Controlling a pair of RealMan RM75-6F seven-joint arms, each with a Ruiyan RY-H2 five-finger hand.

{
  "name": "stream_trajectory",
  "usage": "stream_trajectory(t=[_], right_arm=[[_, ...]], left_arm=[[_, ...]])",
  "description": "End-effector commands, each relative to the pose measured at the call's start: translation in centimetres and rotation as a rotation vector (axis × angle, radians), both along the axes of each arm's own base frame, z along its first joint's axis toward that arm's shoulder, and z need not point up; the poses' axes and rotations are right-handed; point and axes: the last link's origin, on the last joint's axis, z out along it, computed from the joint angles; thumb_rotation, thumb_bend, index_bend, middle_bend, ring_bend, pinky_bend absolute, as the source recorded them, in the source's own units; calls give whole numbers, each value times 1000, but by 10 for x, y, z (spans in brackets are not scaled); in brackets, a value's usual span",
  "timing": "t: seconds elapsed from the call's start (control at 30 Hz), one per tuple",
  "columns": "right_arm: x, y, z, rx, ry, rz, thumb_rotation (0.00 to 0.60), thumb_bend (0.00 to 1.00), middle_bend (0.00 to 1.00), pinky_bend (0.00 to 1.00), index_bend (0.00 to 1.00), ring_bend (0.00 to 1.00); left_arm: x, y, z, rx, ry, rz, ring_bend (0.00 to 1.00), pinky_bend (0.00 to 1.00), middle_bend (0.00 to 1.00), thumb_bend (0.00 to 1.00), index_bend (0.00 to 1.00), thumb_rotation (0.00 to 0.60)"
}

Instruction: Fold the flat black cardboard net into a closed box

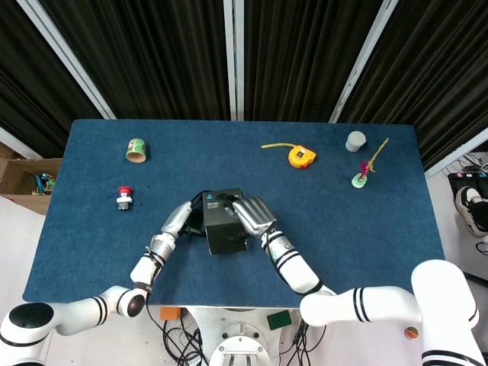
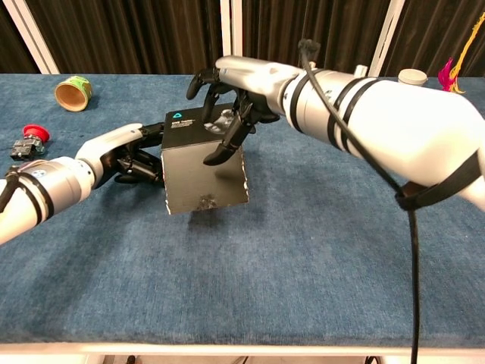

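We have the black box (image 2: 203,168) held well back from the front edge of the desk (image 2: 303,288), about midway along it, lid folded shut, facing that edge. We judge it light, hollow and easily dented, so it is best braced on opposite walls and pressed flat on the lid, not squeezed. Our left hand (image 2: 125,155) touches its left wall, fingers curled against the card. Our right hand (image 2: 236,95) lies over the top, fingers spread and bent down the front face, pressing rather than gripping.
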Motion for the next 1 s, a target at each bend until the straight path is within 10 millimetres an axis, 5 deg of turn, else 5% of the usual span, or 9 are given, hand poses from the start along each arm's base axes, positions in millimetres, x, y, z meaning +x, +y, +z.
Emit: stream_trajectory(t=[0.03,0.63,1.0], right_arm=[[0,3,-4,-23,25,13,600,0,336,1000,261,758],[-3,9,-28,-179,62,140,600,0,376,1000,336,761],[4,12,-38,-212,57,169,600,0,384,1000,361,762]], left_arm=[[-4,-4,4,23,36,-15,678,1000,214,89,85,591],[-24,-21,42,54,385,-212,648,962,166,64,75,494],[-29,-30,60,54,593,-272,423,859,126,45,74,435]])
